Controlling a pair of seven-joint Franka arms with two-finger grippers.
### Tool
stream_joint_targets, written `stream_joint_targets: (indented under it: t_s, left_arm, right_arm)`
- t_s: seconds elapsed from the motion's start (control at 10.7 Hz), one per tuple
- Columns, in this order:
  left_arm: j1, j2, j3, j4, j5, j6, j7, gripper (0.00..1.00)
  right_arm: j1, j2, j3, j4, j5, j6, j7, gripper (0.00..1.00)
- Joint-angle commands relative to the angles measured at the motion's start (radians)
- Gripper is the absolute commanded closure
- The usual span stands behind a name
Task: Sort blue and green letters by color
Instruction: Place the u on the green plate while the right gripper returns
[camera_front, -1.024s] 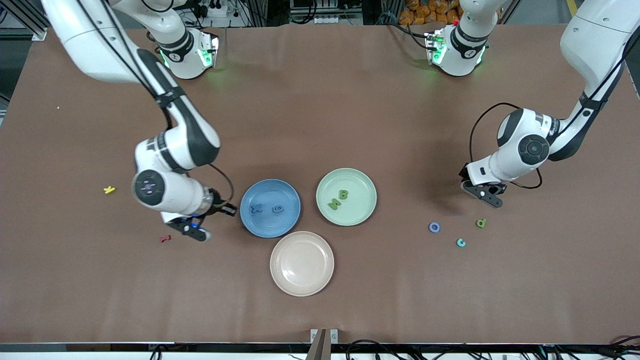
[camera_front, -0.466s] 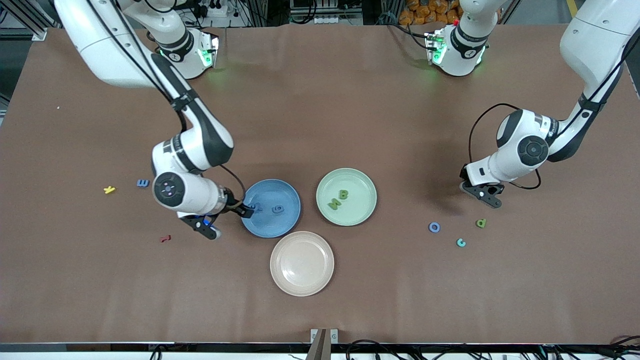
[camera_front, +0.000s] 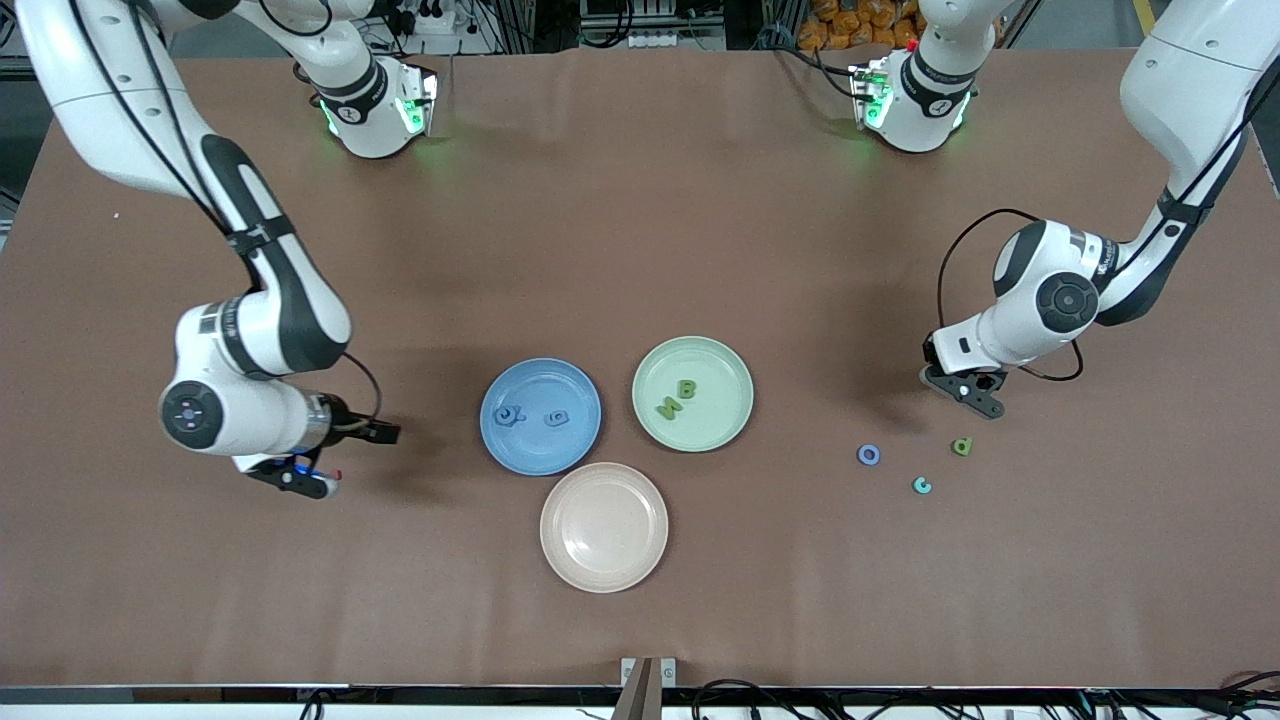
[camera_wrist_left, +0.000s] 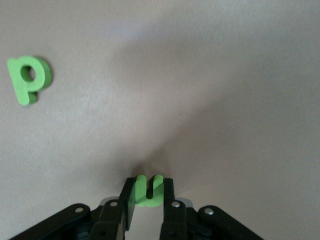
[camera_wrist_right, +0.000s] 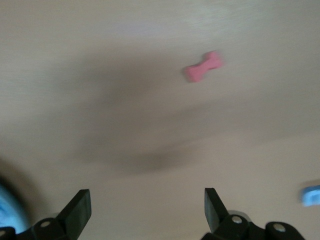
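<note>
Since half a second ago my right arm has swung away from the blue plate (camera_front: 540, 416) toward its own end of the table, and the plate now carries three blue letters (camera_front: 531, 417), two of them lying against each other. The right gripper (camera_front: 322, 462) hangs over bare table near the small dark red letter (camera_wrist_right: 203, 67), jaws spread wide and empty; I read that as a drop just finished and a return for more. A blue scrap (camera_wrist_right: 310, 195) sits at the edge of the right wrist view, too little of it showing to name.

My left arm has barely shifted. In the left wrist view the left gripper (camera_wrist_left: 148, 199) is clamped on a small green letter (camera_wrist_left: 148, 190), pinched across its width between both fingers. It sits low at the table, and I can't tell whether the letter has left the surface. A second green letter, a "p" or "d" (camera_front: 962, 446), lies flat just beside it, nearer the front camera.

The green plate (camera_front: 737, 399) already holds two green letters (camera_front: 678, 398), so I judge the held piece is bound there. A blue ring letter (camera_front: 869, 455) and a teal "c" (camera_front: 922, 485) are unsorted toward the left arm's end. The beige plate (camera_front: 604, 527) holds nothing.

The sort looks roughly half done by my count.
</note>
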Motion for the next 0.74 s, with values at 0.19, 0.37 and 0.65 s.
stream_joint_targets:
  t_s: [0.19,0.37,0.65]
  left_arm:
    - [-0.293,0.005,-0.005,0.140,0.001,-0.007,-0.345,1.00]
    - [-0.420,0.022,-0.007,0.202,-0.001,-0.007,-0.508,1.00]
    - [-0.606,0.103,-0.005,0.350,-0.013,-0.007,-0.727,1.00]
  right_arm:
    - [-0.211,-0.110,0.014,-0.224,-0.072,0.127,-0.341,0.00]
    - [-0.251,-0.146,0.014,-0.306,-0.100,0.148,-0.342,0.00]
    - [-0.299,-0.140,0.014,-0.369,-0.149,0.152,-0.342,0.00]
